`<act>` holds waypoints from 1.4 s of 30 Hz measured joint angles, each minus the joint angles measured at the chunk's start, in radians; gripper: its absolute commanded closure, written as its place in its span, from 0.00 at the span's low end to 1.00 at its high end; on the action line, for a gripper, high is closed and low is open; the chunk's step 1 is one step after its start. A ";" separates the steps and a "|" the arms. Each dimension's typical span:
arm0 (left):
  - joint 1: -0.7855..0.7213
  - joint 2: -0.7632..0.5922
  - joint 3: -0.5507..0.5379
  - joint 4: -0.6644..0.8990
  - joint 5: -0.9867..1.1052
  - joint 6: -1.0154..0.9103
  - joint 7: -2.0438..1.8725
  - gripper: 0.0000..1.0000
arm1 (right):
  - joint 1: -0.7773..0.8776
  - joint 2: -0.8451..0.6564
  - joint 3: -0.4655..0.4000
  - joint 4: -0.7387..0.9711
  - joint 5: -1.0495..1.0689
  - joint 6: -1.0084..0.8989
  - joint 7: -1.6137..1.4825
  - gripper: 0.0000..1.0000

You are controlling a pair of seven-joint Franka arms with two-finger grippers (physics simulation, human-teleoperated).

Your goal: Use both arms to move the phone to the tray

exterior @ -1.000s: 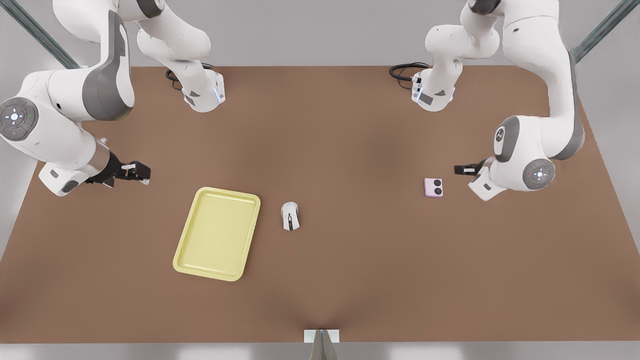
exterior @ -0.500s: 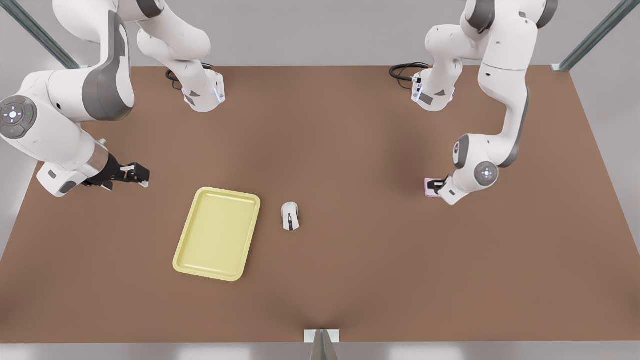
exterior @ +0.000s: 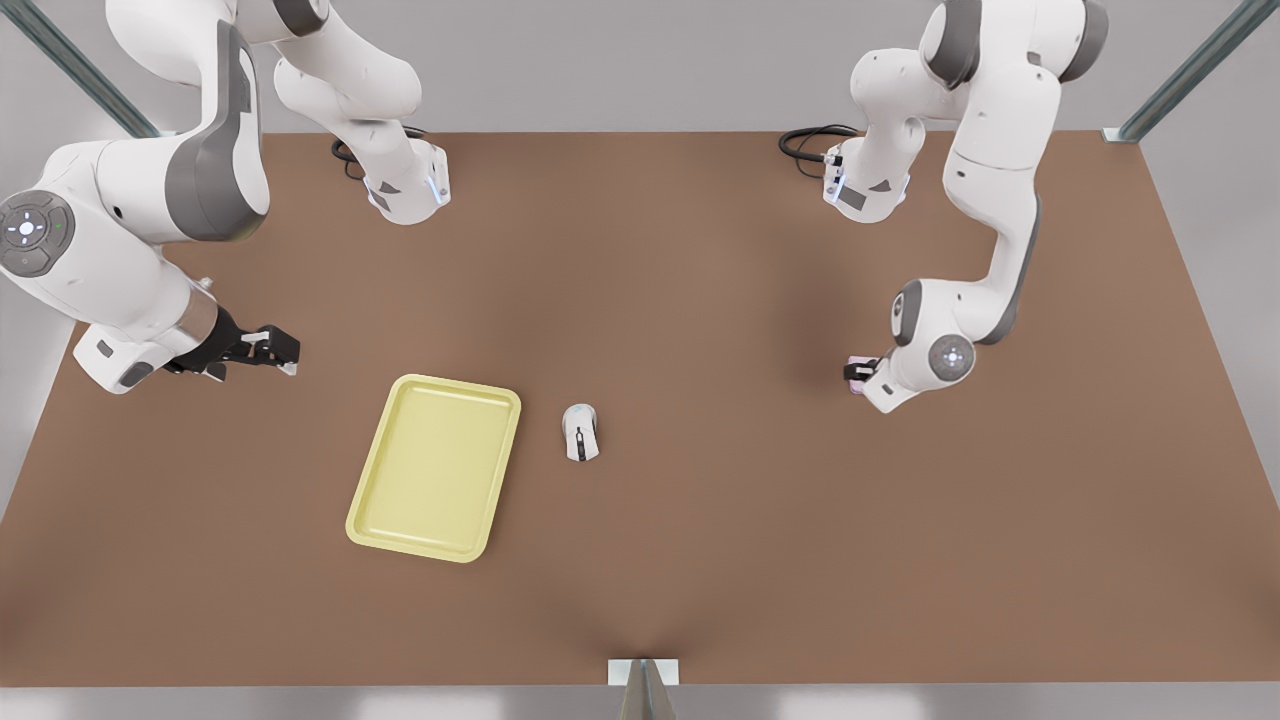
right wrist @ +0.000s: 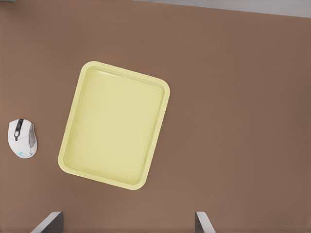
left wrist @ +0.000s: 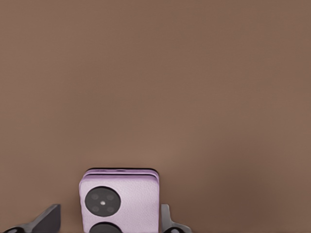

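Right wrist view: tray [right wrist: 114, 124] holds nothing; mouse [left wrist: 119, 201] on table.

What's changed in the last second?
The left gripper came down from beside the phone and now straddles it, fingers open on either side. The right gripper, tray and mouse stayed put.

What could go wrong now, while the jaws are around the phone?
1. The left gripper straddles the phone with open jaws and a gap on each side; closing off-centre could push it askew.
2. The mouse lies between phone and tray; a low carry might hit it.
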State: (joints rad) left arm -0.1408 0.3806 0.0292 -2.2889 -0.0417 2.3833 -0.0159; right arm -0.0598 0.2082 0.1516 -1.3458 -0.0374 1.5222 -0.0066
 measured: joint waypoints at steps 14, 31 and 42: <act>-0.038 -0.014 0.001 0.023 -0.020 0.000 -0.010 0.25 | 0.000 0.001 0.000 0.000 0.000 0.001 0.000 0.00; -0.553 0.482 -0.082 0.926 -0.146 -0.387 -0.500 0.00 | 0.016 0.015 0.006 -0.003 -0.001 0.005 0.001 0.00; -0.063 0.009 -0.038 1.075 -0.027 -0.871 -0.535 0.00 | 0.063 0.050 0.006 0.000 -0.005 0.007 0.008 0.00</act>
State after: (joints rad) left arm -0.2038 0.3901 -0.0092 -1.2144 -0.0691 1.5122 -0.5512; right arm 0.0036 0.2578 0.1580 -1.3457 -0.0422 1.5295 0.0015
